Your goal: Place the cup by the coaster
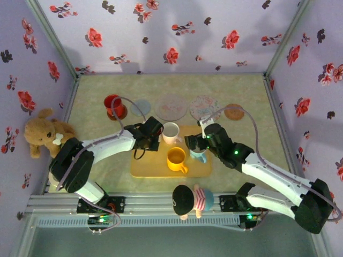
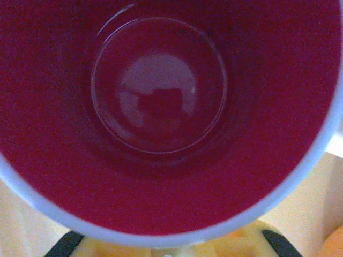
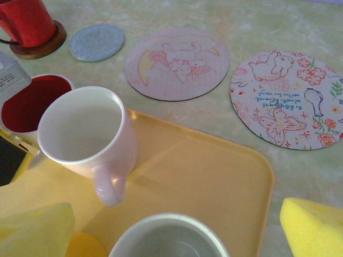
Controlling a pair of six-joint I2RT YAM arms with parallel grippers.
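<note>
Overhead, the left gripper [image 1: 151,135] covers the red-lined cup [image 3: 31,101] at the ten o'clock corner of the tray [image 1: 155,170]. Its wrist view looks straight down into the cup, the rim cut off, and I cannot tell whether the jaws pinch it. The right gripper [image 1: 194,143] hangs at the tray's two o'clock, its yellow pads [image 3: 313,225] spread wide on either side of a pale cup [image 3: 169,235] and clear of it. A blue-grey coaster [image 1: 140,107] lies beyond the tray at eleven o'clock.

Lilac flowered walls [image 1: 214,16] around pale green tabletop [image 1: 254,99]
</note>
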